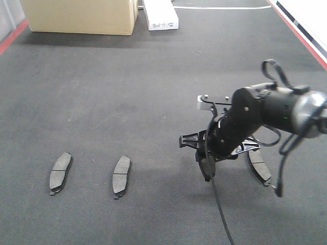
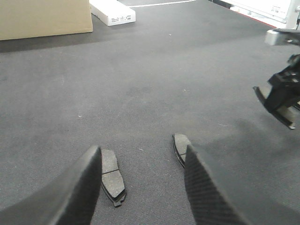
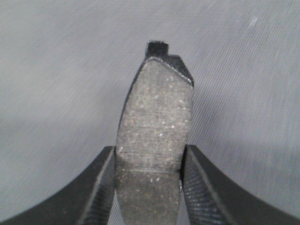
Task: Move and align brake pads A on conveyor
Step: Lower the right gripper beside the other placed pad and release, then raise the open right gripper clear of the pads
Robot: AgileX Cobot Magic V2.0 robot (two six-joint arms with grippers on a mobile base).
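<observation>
Charcoal, rough-textured conveyor (image 1: 153, 92) carries everything. Two brake pads lie side by side towards its near left corner, one (image 1: 61, 172) leftmost and another (image 1: 121, 175) beside it, long axes roughly parallel, seemingly an aligned row begun. The right gripper (image 3: 149, 187) clamps a third pad (image 3: 154, 126) across its width, fingers (image 3: 101, 187) pressing both long edges, probably so it can be carried over and set parallel. A fourth pad (image 1: 259, 164) lies behind that arm, near the right edge. The left gripper (image 2: 143, 183) hangs spread wide and empty, short of the row. A cardboard box (image 1: 82, 15) and white carton (image 1: 161, 14) sit at the far edge, clear of the work.
</observation>
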